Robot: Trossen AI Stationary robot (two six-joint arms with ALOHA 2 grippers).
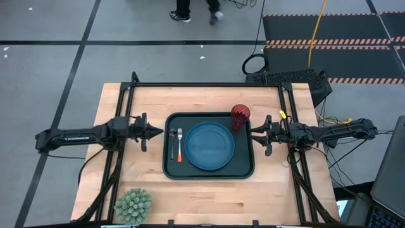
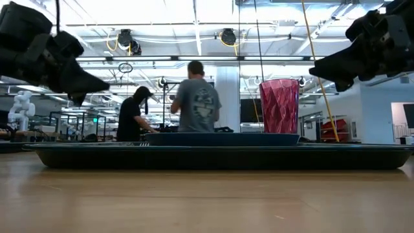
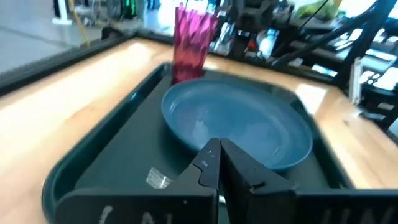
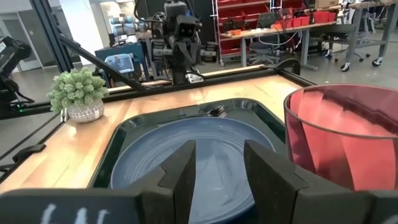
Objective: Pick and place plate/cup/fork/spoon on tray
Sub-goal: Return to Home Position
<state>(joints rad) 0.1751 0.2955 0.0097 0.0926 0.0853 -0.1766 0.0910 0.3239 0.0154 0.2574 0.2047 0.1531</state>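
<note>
The dark tray (image 1: 169,170) lies at the table's middle. On it rest the blue plate (image 1: 210,145), the red ribbed cup (image 1: 240,116) upright at the far right corner, and, left of the plate, the orange-handled fork (image 1: 180,145) and the dark spoon (image 1: 172,143). My left gripper (image 1: 158,132) hovers shut just left of the tray, above the table; its fingertips meet in the left wrist view (image 3: 219,144). My right gripper (image 1: 253,131) hovers open at the tray's right edge, just near of the cup; its own view (image 4: 217,152) shows the gap between its fingers.
A small potted plant (image 1: 133,204) stands near the table's near left corner. Black frame rails (image 1: 209,85) run along the table's far edge and both sides. People stand in the room beyond the table (image 2: 196,97).
</note>
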